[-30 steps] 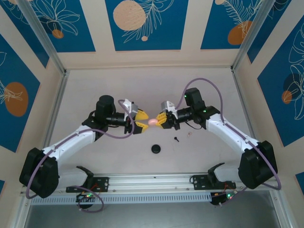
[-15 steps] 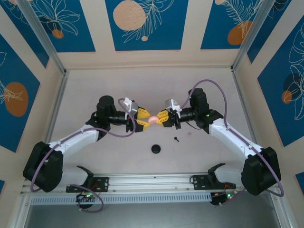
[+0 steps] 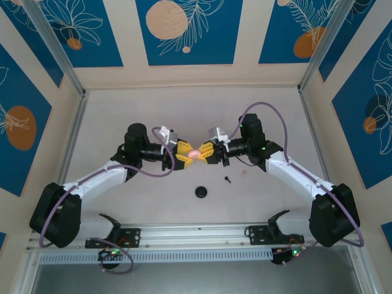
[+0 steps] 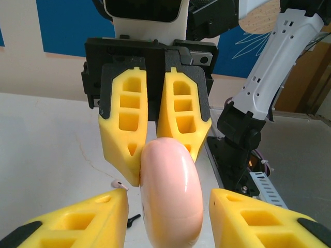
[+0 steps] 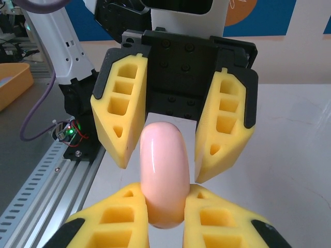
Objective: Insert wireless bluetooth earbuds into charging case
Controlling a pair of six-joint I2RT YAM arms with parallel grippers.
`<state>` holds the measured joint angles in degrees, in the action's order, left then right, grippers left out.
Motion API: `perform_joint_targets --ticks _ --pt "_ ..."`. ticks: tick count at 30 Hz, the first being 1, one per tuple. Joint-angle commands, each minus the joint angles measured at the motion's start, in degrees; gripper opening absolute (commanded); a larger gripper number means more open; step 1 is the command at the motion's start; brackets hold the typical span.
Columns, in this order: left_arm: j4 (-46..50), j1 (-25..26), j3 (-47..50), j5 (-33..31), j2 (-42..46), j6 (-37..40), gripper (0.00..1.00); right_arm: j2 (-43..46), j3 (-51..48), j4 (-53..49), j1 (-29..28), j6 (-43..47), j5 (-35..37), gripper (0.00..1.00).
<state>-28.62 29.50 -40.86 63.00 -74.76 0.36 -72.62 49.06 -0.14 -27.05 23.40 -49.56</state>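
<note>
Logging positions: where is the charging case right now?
Top view, mid-table: the charging case is clamped in the right gripper, with the left gripper open on either side of it.

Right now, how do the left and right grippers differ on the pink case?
Grip: the right gripper has its fingers pressed on the charging case; the left gripper has its fingers spread, a gap on either side of it.
Side: the left gripper reaches in from the left, the right gripper from the right.
Shared: yellow fingers, tips facing, the case on edge between them.
</note>
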Motion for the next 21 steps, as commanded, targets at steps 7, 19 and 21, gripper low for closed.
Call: perform_joint_targets --ticks 7,19,21 --pt "3.1 0.2 0.1 1.9 0.7 2.5 0.4 -0.6 1.5 1.9 -0.4 -1.8 -0.7 0.12" --pt "2.5 0.5 -0.1 1.5 1.1 2.2 0.37 -1.4 2.1 1.0 -0.7 -2.0 -1.1 0.12" --pt "2.3 0.5 -0.1 1.3 1.2 2.1 0.35 -1.6 2.3 0.6 -0.9 -1.8 -1.1 0.12"
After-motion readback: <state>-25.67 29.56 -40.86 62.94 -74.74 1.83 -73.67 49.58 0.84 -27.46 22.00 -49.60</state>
